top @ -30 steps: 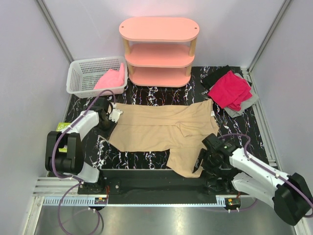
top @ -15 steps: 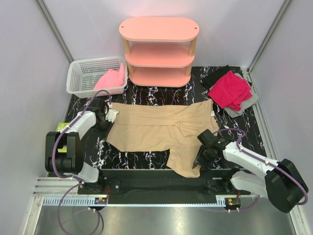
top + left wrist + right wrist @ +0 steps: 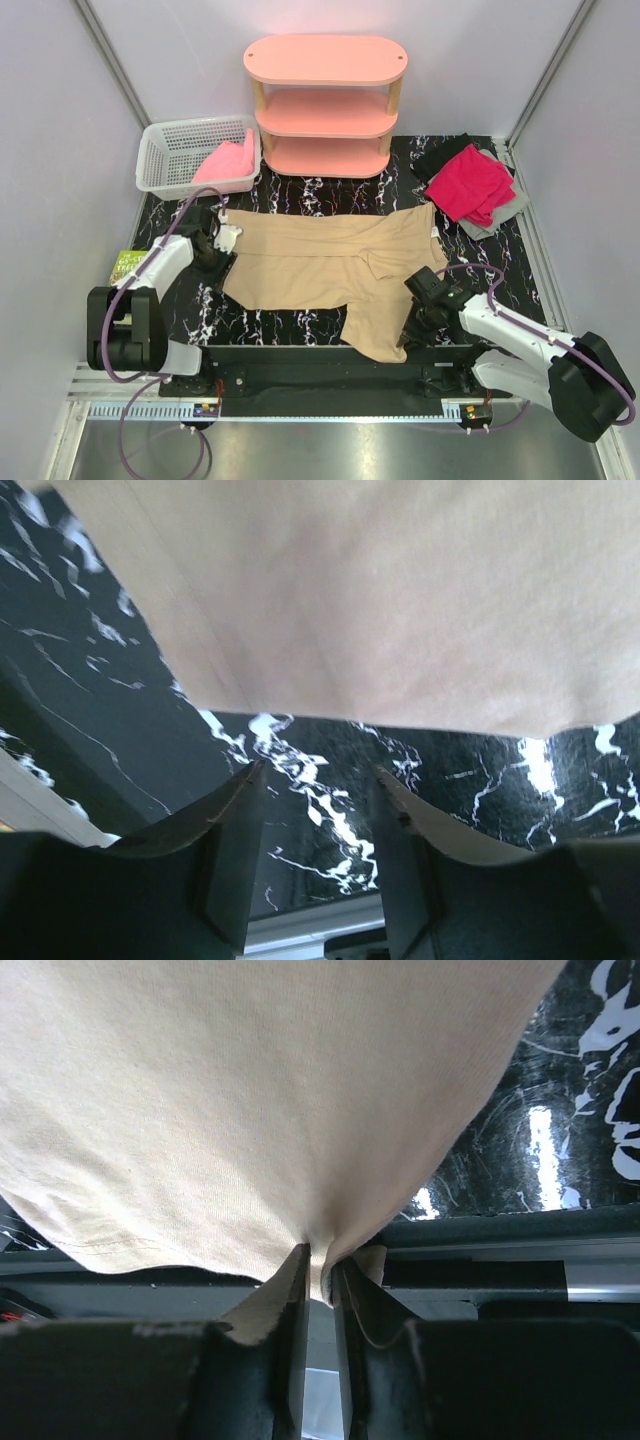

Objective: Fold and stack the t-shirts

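The tan t-shirt (image 3: 330, 262) lay spread across the middle of the table (image 3: 290, 325), mostly flat, with one lower flap trailing to the near edge. The right gripper (image 3: 320, 1260) was clamped on that flap. Its wrist view showed the cloth drawn into a pucker and pinched between nearly closed jaws, close to the hem and beside the table's front rail. In my judgement the hold was taken there so the trailing part could be lifted and laid back over the body of the garment.

The left gripper (image 3: 315, 775) stood at the shirt's left edge, jaws apart and nothing between them (the cloth edge lay just ahead of the fingertips, apparently untouched). It seemed placed to take or steady that edge.

The magenta-red t-shirt (image 3: 468, 183), grey t-shirt (image 3: 512, 205) and black t-shirt (image 3: 440, 155) sat heaped and unfolded at the far right corner. The light pink t-shirt (image 3: 225, 162) lay in the basket (image 3: 160, 150). No stack was visible, so the work was assessed as at an early stage.
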### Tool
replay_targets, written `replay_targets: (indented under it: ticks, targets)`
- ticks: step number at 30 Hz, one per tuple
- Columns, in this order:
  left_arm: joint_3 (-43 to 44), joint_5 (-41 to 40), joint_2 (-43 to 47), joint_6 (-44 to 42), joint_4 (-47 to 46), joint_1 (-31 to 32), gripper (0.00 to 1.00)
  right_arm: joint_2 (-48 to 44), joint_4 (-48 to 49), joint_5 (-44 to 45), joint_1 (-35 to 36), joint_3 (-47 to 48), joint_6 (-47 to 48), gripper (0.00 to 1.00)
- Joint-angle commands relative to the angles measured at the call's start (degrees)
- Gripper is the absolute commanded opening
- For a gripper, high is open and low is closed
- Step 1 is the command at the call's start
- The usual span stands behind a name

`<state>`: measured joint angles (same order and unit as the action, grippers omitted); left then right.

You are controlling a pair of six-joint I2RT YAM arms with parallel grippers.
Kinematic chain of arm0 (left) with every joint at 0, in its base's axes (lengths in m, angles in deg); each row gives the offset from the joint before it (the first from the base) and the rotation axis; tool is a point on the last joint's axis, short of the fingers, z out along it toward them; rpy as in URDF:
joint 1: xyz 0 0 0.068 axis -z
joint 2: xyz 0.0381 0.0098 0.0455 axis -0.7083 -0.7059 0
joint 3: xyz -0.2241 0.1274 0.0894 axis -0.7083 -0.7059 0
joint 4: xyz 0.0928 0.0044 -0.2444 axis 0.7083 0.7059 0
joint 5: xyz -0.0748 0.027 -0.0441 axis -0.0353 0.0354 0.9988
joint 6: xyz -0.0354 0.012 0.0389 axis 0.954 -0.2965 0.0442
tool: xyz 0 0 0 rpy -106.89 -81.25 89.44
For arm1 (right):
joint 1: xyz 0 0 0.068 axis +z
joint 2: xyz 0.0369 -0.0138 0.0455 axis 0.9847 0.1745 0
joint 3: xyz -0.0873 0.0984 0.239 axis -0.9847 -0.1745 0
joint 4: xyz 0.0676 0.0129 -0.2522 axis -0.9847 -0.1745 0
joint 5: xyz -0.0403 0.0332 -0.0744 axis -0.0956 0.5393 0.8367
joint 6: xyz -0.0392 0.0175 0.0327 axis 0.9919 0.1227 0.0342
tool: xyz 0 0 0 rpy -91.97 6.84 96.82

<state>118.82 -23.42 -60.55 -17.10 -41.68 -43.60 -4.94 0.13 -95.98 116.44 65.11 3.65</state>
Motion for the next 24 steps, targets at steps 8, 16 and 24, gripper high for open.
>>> replay_targets:
  ticks: [8,16,24]
  targets:
    - [-4.8,-0.7,0.7,-0.1,-2.2,-0.2,0.52,-1.0,0.3,0.3,1.0,2.1,-0.1,0.21]
    - [1.6,0.5,-4.0,1.6,-2.4,0.5,0.53,-2.0,0.2,0.1,1.2,2.5,-0.4,0.21]
    - [1.3,-0.3,-6.7,1.8,-3.7,1.0,0.54,-1.8,0.4,-0.1,1.5,3.2,0.0,0.21]
